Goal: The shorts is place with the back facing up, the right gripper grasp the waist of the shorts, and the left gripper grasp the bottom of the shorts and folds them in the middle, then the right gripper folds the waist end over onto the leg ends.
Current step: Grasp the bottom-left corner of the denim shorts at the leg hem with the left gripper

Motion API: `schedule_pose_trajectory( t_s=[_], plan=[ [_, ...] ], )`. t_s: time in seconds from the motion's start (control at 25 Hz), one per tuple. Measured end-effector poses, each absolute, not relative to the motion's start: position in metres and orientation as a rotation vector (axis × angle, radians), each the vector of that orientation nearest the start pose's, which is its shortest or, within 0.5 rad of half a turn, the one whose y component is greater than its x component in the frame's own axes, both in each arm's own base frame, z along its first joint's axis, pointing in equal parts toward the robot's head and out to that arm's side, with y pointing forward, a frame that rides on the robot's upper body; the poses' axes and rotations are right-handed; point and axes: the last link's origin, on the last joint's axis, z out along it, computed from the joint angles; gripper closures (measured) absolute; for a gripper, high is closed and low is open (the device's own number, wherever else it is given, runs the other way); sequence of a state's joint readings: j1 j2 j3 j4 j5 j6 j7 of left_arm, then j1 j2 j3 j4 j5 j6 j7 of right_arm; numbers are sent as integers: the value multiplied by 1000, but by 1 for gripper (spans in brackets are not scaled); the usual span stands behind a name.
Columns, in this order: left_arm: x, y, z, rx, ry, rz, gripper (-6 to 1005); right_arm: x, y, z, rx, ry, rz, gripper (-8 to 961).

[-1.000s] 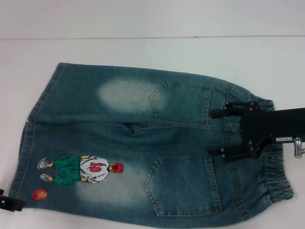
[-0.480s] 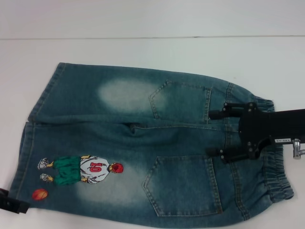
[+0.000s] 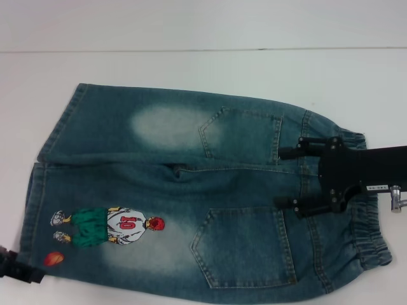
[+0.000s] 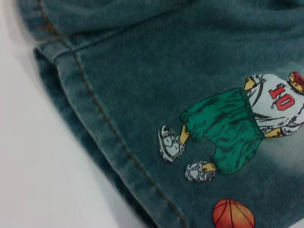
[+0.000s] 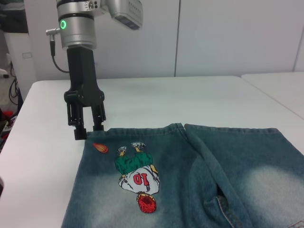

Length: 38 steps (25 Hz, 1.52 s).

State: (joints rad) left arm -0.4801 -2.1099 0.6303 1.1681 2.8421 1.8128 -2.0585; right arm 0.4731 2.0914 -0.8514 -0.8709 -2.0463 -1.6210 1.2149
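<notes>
Right claw [image 3: 286, 178] of mine hangs spread apart over the waist [image 3: 362, 216] of the shorts [image 3: 191, 190] lying flat on the white surface [image 3: 191, 70], while my left claw [image 5: 86, 128], mostly open, hovers at the hem corner beside the orange ball patch [image 5: 100, 147].

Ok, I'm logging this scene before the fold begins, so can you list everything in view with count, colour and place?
shorts: one, faded blue-green denim, spread flat across the table, back pockets up.
waist: one ruffled band, same denim, at the shorts' end on the robot's right.
leg hems: two, same denim, at the end on the robot's left.
basketball-player embroidery: one, green, white and red, on the nearer leg.
ball patch: one, orange, beside that leg's hem.
table: one, white, under the shorts.
left gripper: one, black, on a silver wrist, at the hem corner beside the ball patch.
right gripper: one, black, open over the shorts by the waist.
</notes>
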Motion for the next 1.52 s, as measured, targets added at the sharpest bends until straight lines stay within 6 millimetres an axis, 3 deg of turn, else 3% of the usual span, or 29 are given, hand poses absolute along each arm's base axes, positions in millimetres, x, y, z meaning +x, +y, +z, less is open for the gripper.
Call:
schedule_pose_trajectory(
  t_s=[0.2,0.52,0.76,0.96,1.24,1.52],
  plan=[
    [-322,285,58,-2549,-1428,403,300,251,318,4,-2889,135,467,37],
    [-321,291,50,-2532,-1410,494,535,250,317,4,-2892,142,472,38],
    [-318,294,55,-2512,-1395,488,798,250,318,4,-2891,144,474,38],
    [-315,294,56,-2521,-1390,474,936,252,317,5,-2887,149,477,38],
    [-304,298,53,-2577,-1350,401,935,257,315,10,-2874,230,468,38],
    [-299,306,58,-2579,-1313,326,941,267,313,46,-2815,508,218,37]
  ],
)
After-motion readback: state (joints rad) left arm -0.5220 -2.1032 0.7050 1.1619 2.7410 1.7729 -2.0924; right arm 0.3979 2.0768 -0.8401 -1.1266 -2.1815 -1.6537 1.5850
